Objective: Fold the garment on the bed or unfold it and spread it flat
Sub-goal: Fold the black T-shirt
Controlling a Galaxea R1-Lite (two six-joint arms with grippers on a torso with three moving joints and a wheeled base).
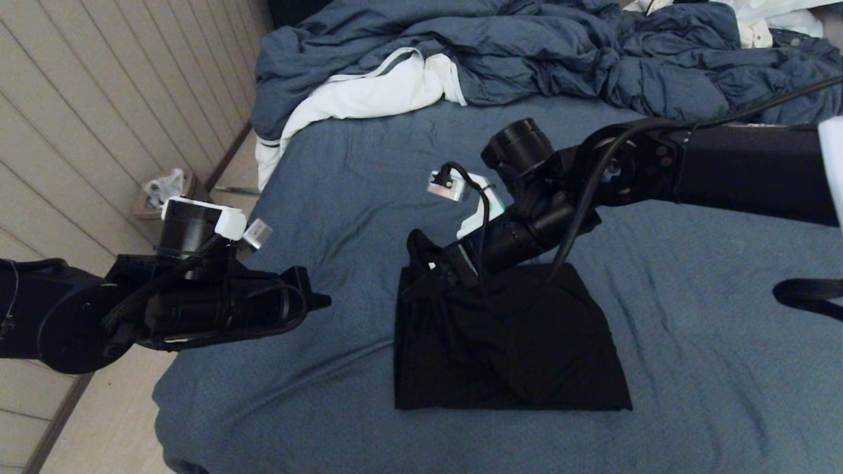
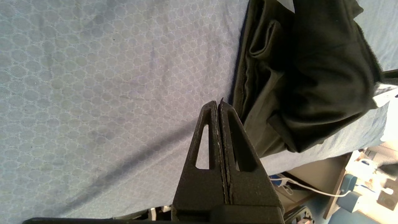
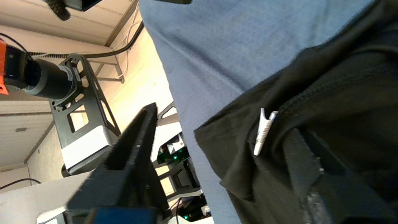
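Here's the black T-shirt [image 1: 507, 342], folded into a compact rectangle and lying on the bed [image 1: 691, 342] near the middle, its near edge straight and flat against the blue-grey sheet. At its far-left corner the fabric bunches up into a small peak, and that's exactly where the right gripper [image 1: 425, 260] sits, reaching in from the right. In the right wrist view its jaws are spread wide: one finger stands clear over the bed's edge, the other lies against the dark cloth, and nothing is pinched between them. A small white label [image 3: 263, 132] pokes out of a fold right beside that finger.

Over on the left, the left gripper [image 1: 316, 299] hangs above the sheet, apart from the shirt's left edge, its jaws pressed tight together with nothing between them, as the left wrist view shows plainly.

At the far end of the bed there's a rumpled blue-grey duvet [image 1: 527, 52] heaped across the width, and a white cloth [image 1: 369, 99] with grey trim spills out from under it toward the far-left corner
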